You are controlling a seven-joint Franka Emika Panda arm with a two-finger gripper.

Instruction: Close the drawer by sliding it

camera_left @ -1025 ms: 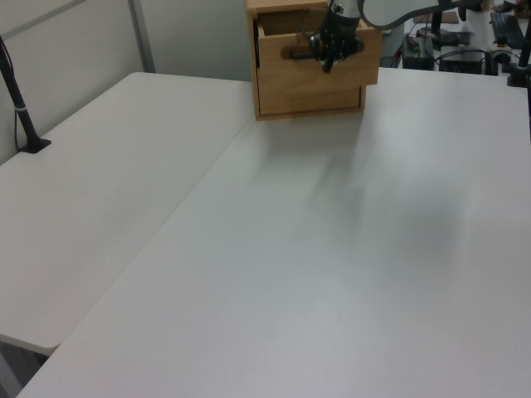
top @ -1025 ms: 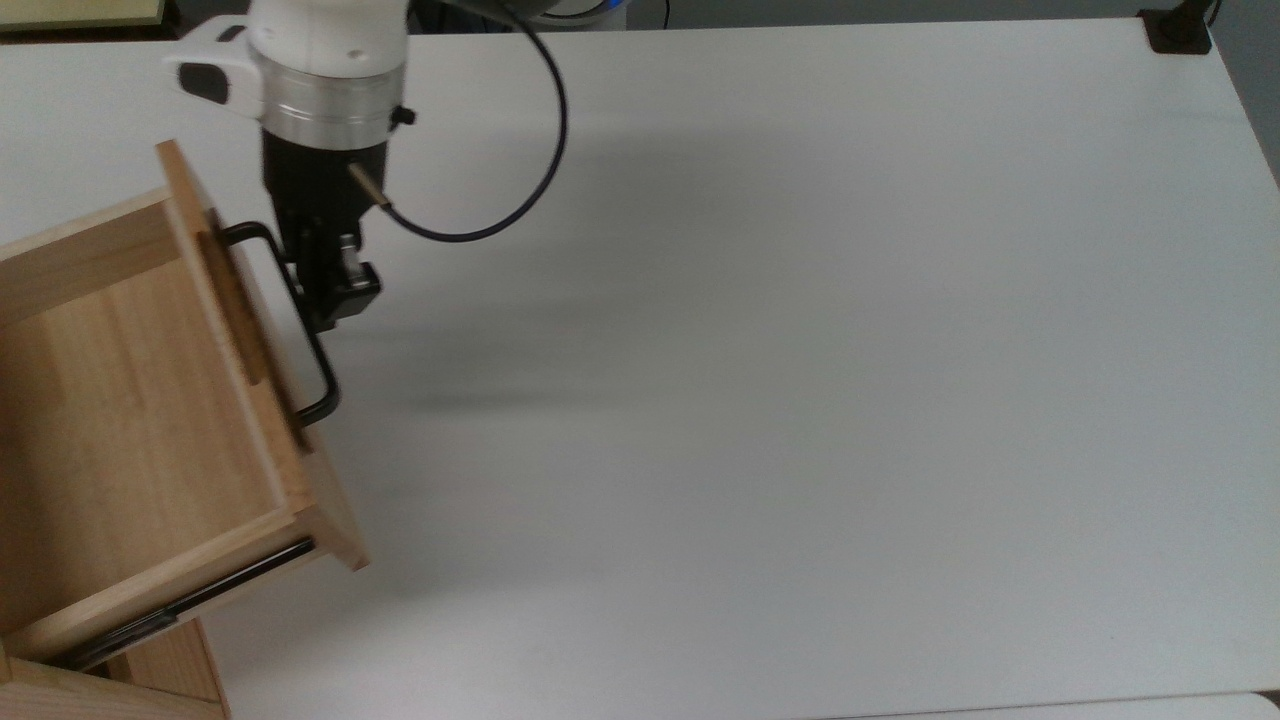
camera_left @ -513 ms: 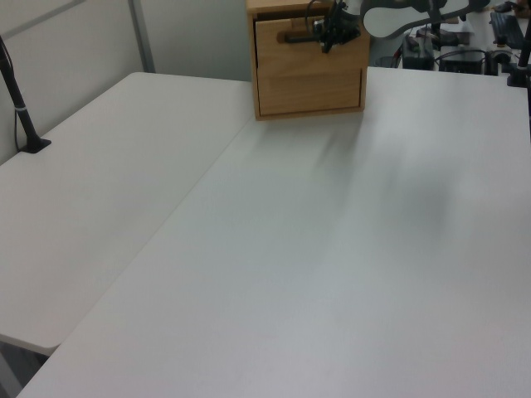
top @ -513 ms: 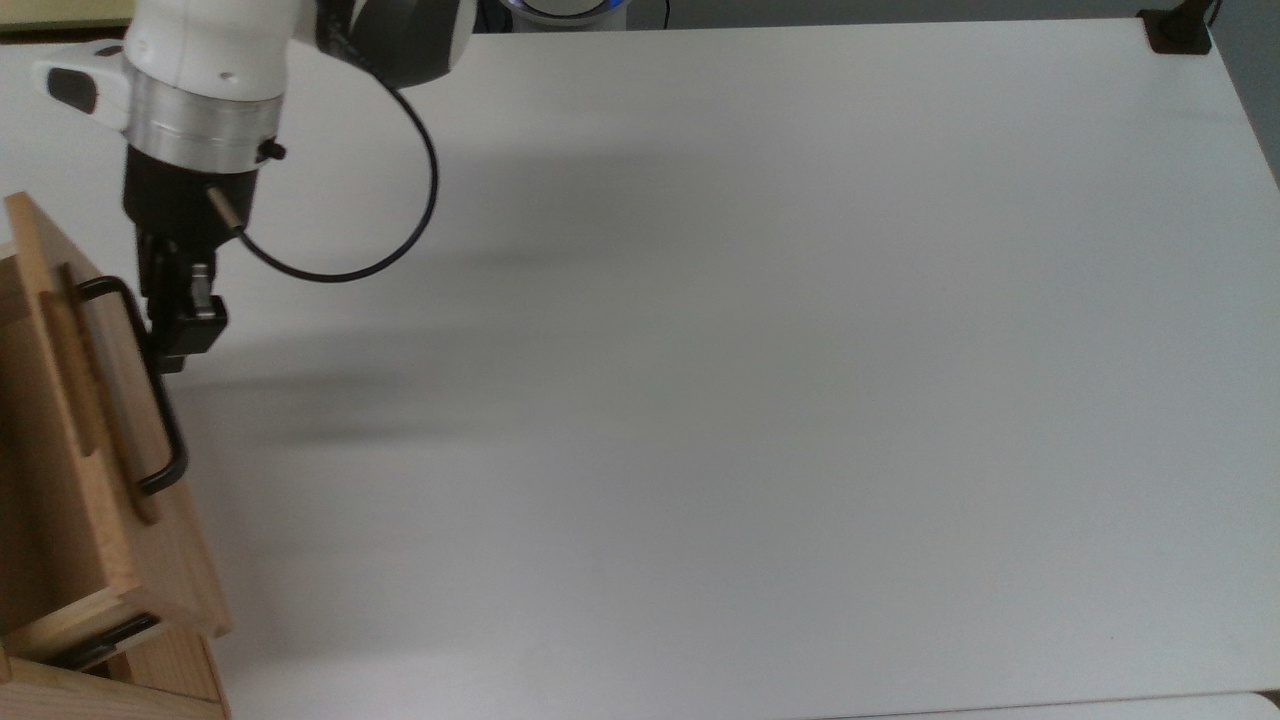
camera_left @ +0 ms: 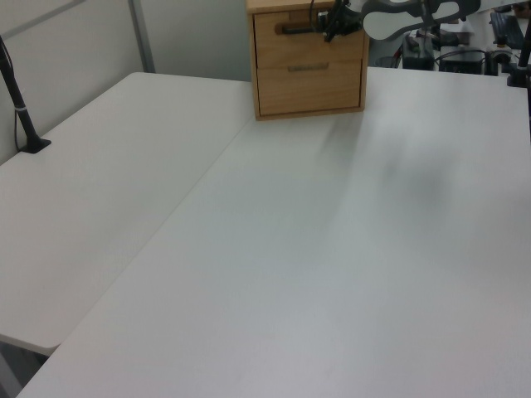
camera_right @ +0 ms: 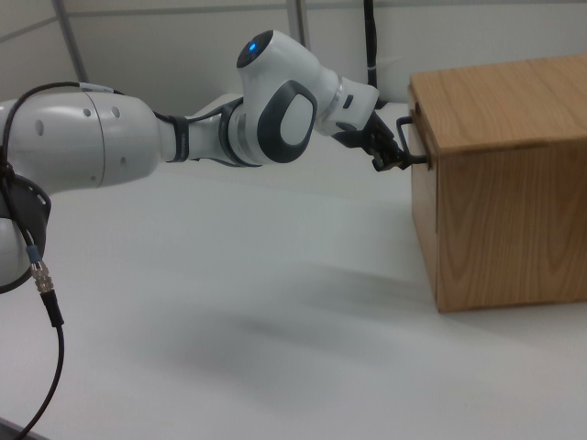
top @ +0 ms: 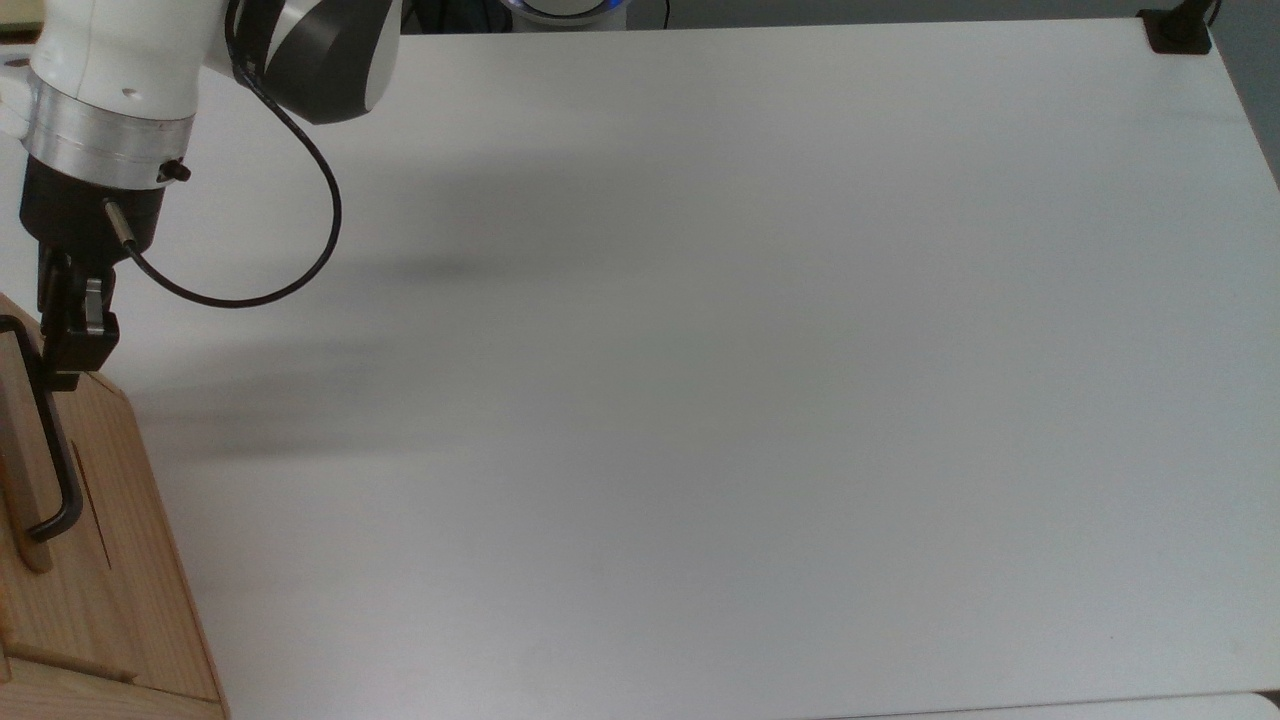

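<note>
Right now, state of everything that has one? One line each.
drawer: pushed in, front flush with the cabinet.
lower drawer: closed.
handle: gripper on its upper end in the top view.
gripper: at the handle, shut on it.
cabinet: upright on the table.

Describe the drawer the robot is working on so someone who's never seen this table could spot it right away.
On the white table stands one pine-wood cabinet at the far edge in the left view. The drawer is the upper of its two fronts. Its black bar handle, with the gripper at it, sets it apart from the lower front.
</note>
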